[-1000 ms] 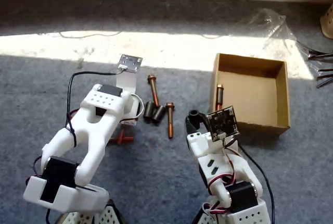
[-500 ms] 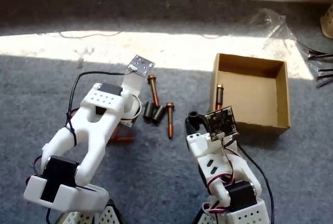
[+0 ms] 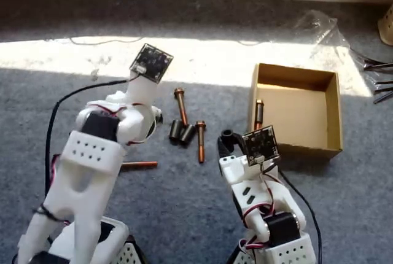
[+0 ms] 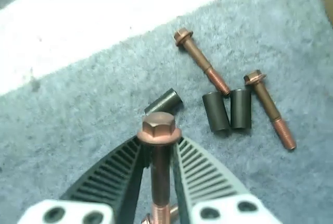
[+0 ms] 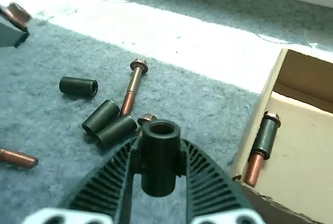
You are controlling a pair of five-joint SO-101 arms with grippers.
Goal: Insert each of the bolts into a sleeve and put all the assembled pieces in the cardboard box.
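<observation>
My left gripper (image 4: 158, 143) is shut on a copper bolt (image 4: 160, 156), head outward, held above the carpet near a lone black sleeve (image 4: 164, 101). Beyond lie two more bolts (image 4: 200, 67) (image 4: 269, 108) and two sleeves (image 4: 215, 111) (image 4: 240, 108) side by side. My right gripper (image 5: 158, 148) is shut on a black sleeve (image 5: 158, 156), bore facing outward; from above this sleeve (image 3: 228, 135) sits just left of the cardboard box (image 3: 331, 116). One assembled bolt and sleeve (image 3: 258, 113) lies in the box. Another bolt (image 3: 138, 164) lies on the carpet by the left arm (image 3: 116, 126).
A clear plastic bag (image 3: 316, 24) lies behind the box, and several dark tools (image 3: 377, 80) sit at the right edge. A sunlit strip (image 3: 215, 58) crosses the grey carpet behind the parts.
The left arm has risen, its wrist swinging up with a bolt in the gripper. One bolt stays on the carpet beside it. The right arm has barely moved.
</observation>
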